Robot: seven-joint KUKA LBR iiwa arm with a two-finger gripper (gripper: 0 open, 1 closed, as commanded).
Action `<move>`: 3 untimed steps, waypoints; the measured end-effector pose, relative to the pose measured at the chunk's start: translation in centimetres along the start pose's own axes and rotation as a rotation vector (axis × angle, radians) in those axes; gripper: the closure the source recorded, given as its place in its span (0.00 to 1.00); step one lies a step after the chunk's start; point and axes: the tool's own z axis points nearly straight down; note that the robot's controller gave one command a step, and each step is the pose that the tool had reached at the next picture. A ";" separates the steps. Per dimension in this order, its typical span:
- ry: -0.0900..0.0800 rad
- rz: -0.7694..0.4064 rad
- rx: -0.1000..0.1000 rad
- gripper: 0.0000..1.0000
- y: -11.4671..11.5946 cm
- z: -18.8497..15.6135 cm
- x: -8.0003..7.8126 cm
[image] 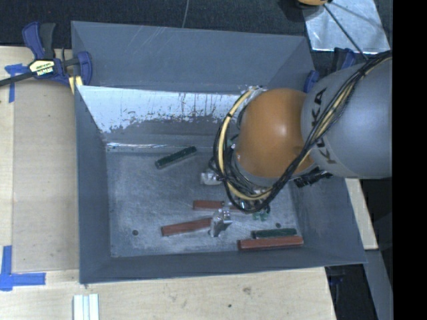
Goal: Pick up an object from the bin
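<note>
Orange-capped arm (273,135), gripper (220,223) at end of brown stick (183,229)

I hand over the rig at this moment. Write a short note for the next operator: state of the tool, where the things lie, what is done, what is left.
Tool: low in the bin, at the right end of a brown stick lying mid-front; open or shut cannot be told.
Other things: short brown piece just behind the tool; dark stick toward the back; dark green stick and brown bar at front right.
Done: arm is down in the bin.
Left: all things lie on the floor; one must be gripped and lifted.
</note>
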 end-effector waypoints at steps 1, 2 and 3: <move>-0.008 0.002 -0.001 0.00 0.0 -0.4 -0.2; -0.032 -0.009 -0.005 1.00 1.7 6.5 -1.5; -0.032 -0.009 -0.005 1.00 1.7 6.5 -1.5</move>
